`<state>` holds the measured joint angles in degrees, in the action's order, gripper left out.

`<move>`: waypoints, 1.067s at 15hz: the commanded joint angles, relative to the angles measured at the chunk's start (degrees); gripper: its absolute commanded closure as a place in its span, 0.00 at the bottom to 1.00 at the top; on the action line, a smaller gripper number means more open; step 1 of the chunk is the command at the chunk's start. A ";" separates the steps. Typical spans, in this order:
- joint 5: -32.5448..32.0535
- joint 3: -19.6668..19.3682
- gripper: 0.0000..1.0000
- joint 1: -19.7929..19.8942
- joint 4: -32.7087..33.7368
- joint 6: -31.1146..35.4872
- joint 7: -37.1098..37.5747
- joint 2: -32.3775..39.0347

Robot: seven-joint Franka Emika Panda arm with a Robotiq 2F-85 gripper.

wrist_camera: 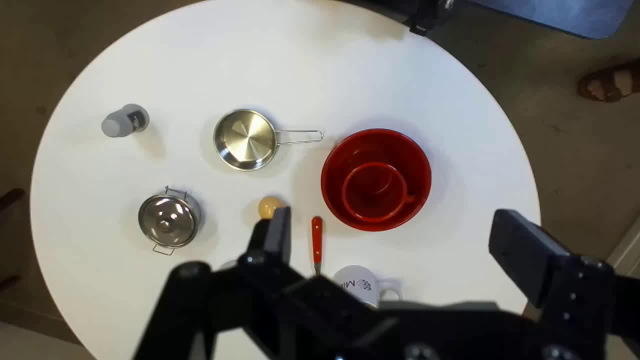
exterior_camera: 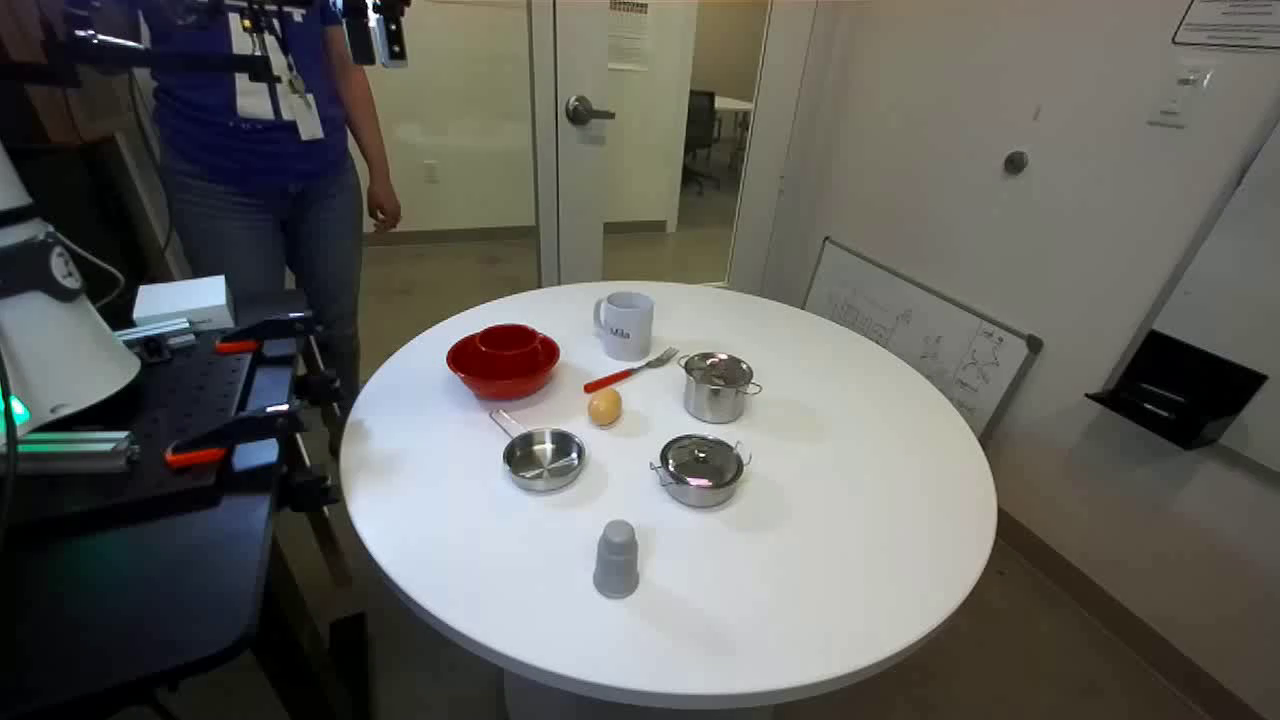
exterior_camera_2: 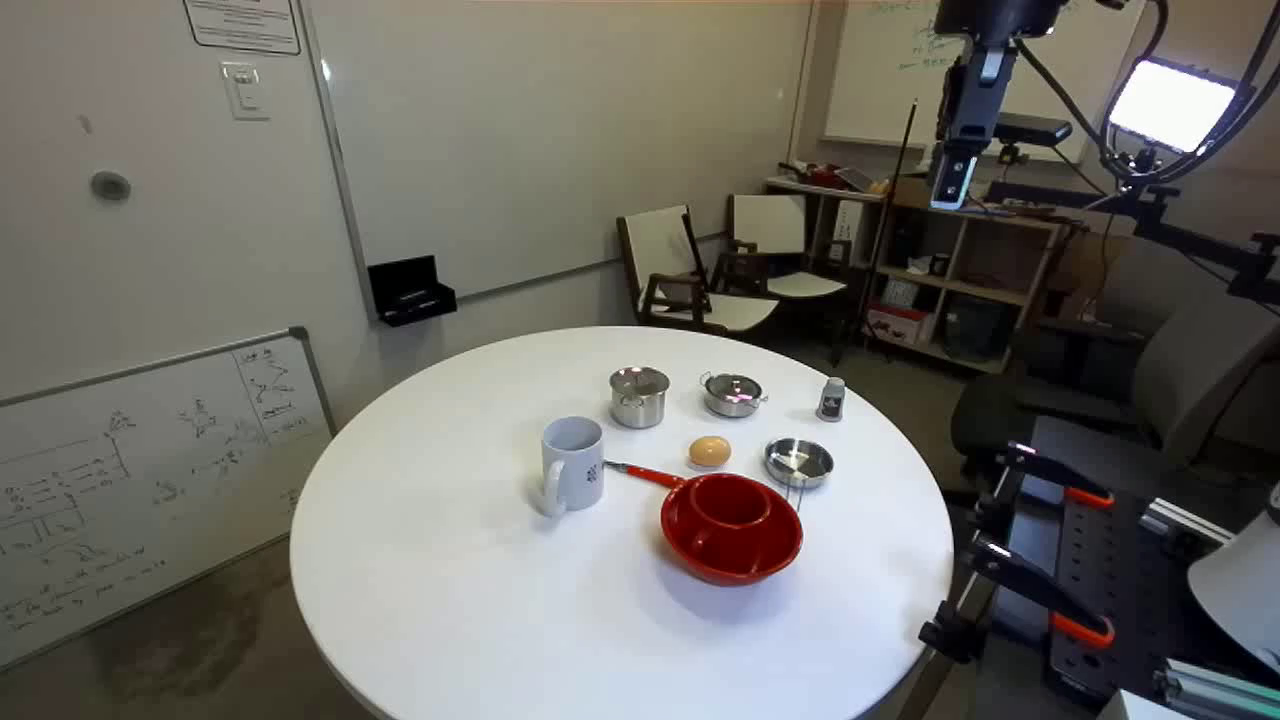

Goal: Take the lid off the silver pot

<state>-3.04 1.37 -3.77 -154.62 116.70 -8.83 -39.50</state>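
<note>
Gripper: hanging high, at about eleven o'clock from the middle of the white table, in an exterior view.
Jaws: gaping wide in the wrist view, spreading to eight o'clock and four o'clock of the red bowl; holding nothing, touching nothing.
Silver pot: standing upright toward one o'clock on the white table in an exterior view, at twelve o'clock from the low pot; hiding mostly behind the gripper in the wrist view.
Lid: lying on the silver pot, covering the top.
Low pot: wearing a knobbed cover.
Mug: standing at ten o'clock from the silver pot in an exterior view.
Fork: lying near the mug, aiming tines toward two o'clock in an exterior view.
Pan: pointing a handle toward three o'clock in the wrist view.
Red cup: nesting inside the red bowl.
</note>
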 commanded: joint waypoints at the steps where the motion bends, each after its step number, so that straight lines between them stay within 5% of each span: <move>1: -0.21 -0.29 0.00 -0.33 0.10 -0.15 0.20 0.01; 8: -1.09 -2.91 0.00 1.64 1.95 9.20 -1.08 11.20; 16: -6.30 -3.60 0.00 5.94 8.22 25.01 -0.13 33.27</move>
<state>-6.77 -1.87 0.84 -151.71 138.21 -8.99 -16.07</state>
